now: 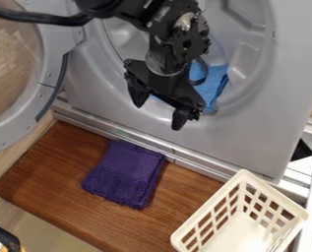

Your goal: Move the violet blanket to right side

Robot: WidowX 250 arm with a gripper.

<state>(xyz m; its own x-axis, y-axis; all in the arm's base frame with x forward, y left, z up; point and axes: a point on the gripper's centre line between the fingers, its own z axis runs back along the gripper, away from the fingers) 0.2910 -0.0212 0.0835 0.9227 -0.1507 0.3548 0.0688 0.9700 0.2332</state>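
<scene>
"What's on the wooden board [46, 172]?"

"Left of centre, the violet blanket [125, 174]: fuzzy, folded nearly square, slanting from upper right to lower left."

"The gripper [161, 109]?"

"Rightward and higher, hanging before the grey machine's [250, 128] round opening, fingers apart. Farther right, a cream, latticed basket [207, 211], tilted likewise."

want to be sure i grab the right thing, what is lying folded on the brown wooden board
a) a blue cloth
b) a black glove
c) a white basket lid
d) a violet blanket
d, the folded violet blanket lies on the wooden board, below the gripper
</scene>
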